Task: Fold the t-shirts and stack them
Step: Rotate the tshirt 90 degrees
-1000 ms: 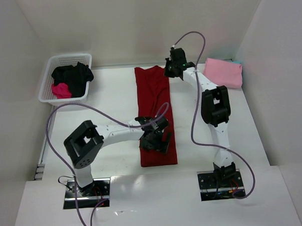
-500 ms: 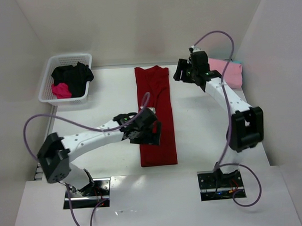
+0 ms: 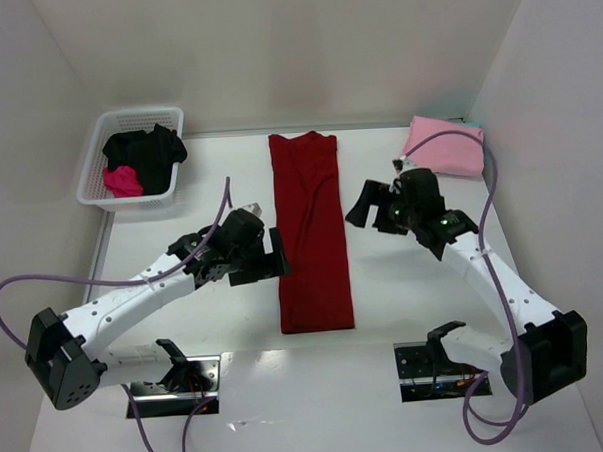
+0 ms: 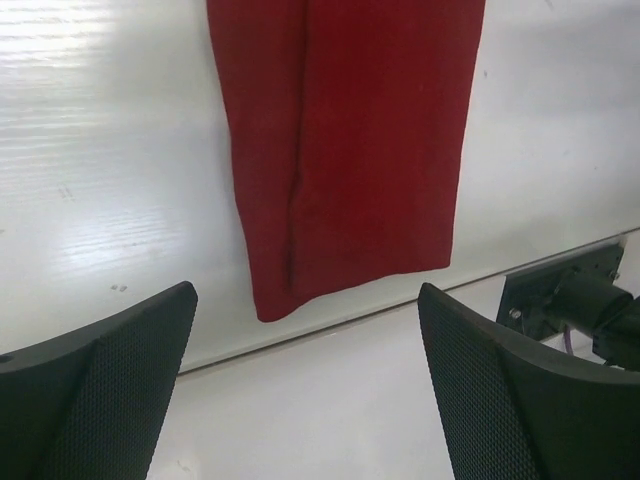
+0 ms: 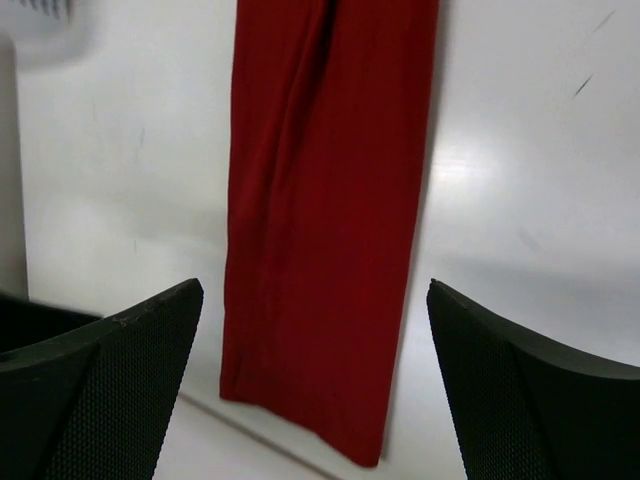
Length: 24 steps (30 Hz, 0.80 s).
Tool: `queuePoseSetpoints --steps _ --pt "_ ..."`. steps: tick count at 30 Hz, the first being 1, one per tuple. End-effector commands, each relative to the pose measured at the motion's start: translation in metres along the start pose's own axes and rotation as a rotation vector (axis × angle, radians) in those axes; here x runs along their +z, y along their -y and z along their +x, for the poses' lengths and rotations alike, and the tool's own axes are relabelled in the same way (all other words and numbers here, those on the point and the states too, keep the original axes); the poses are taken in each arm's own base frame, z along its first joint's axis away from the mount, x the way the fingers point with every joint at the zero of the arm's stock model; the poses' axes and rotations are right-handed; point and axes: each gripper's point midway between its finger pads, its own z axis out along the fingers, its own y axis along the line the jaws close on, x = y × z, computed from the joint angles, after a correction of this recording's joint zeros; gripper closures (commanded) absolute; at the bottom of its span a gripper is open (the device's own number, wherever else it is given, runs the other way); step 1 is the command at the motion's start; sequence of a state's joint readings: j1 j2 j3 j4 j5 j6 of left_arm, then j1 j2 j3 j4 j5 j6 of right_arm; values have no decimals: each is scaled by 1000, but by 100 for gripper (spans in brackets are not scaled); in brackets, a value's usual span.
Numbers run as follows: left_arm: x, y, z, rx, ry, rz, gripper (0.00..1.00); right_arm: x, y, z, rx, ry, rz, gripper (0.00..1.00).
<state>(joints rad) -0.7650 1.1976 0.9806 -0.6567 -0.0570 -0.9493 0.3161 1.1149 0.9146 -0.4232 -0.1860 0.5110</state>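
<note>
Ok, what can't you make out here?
Top view: heaped black cloth in the white plastic basket half covers the magenta cloth; shirt count unclear.
Top view: teal sliver behind the folded light pink shirt, mostly hidden.
Wrist views: long dark red shirt's far end cut off by top edge.

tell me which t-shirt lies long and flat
The dark red t-shirt, a long strip mid-table; the pink t-shirt is folded square, the black one and magenta one bunched in the basket.
</note>
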Motion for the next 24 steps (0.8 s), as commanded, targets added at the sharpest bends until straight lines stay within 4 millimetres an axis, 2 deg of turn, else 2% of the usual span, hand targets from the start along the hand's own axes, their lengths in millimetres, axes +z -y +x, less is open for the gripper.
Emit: queuePoseSetpoints --steps 1,2,4,6,10,13,14,15,21,24 --pt "11 10 12 -26 -61 55 1 -1 -7 55 52 -147 -12 2" --pt "16 9 16 -26 -78 57 1 -2 -9 60 52 -150 -12 2" --pt "21 14 18 -38 -100 74 1 -3 -10 84 74 -205 -9 2" --pt "29 11 23 -39 -122 63 1 -4 -10 96 85 -228 -10 2" --pt "34 10 35 -42 -181 65 1 -7 -8 125 110 -308 -8 3" --pt "34 13 44 -22 -231 97 1 -16 -18 145 158 -388 -13 6" --pt "34 8 51 -24 -256 88 1 -19 -23 154 145 -410 -13 7" --pt "37 4 57 -17 -281 81 1 -22 -28 155 145 -403 -22 7" --pt "34 -13 84 -12 -387 56 1 -35 -2 200 185 -491 93 10" --pt "34 -22 91 -4 -400 44 1 -40 5 203 170 -487 142 10"
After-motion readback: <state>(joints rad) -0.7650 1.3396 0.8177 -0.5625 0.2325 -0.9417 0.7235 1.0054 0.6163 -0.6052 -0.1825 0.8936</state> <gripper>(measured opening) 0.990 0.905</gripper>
